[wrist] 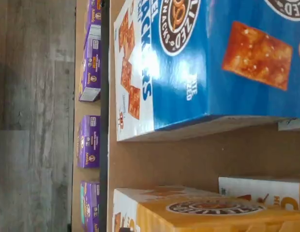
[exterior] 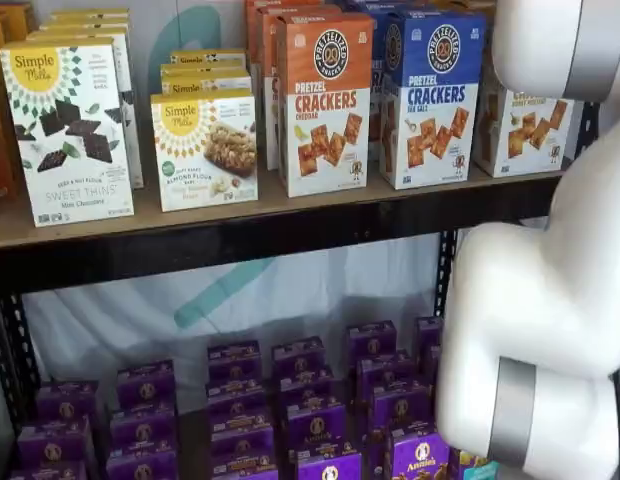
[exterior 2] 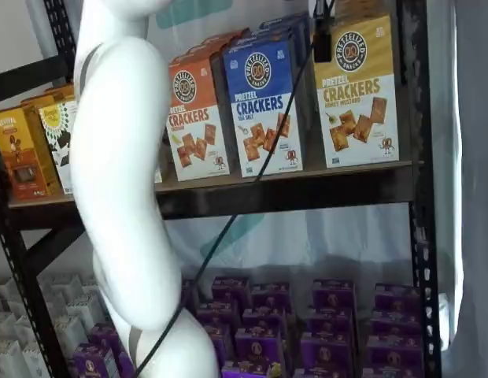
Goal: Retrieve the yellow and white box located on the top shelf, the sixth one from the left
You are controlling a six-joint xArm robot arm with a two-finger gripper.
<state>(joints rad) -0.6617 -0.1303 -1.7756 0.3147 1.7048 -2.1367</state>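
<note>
The yellow and white box stands at the right end of the top shelf, beside a blue-topped cracker box. In a shelf view the white arm covers the top of the yellow and white box. The wrist view, turned on its side, shows the yellow and white box close up, with the blue box across a gap of bare shelf board. Of the gripper only a black finger shows, hanging from the view's top edge in front of the box's upper left corner, cable beside it. Nothing is seen in its grasp.
An orange-topped cracker box and white Simple Mills boxes fill the shelf further left. Purple boxes crowd the lower shelf. The white arm stands in front of the shelves. A black upright borders the shelf's right end.
</note>
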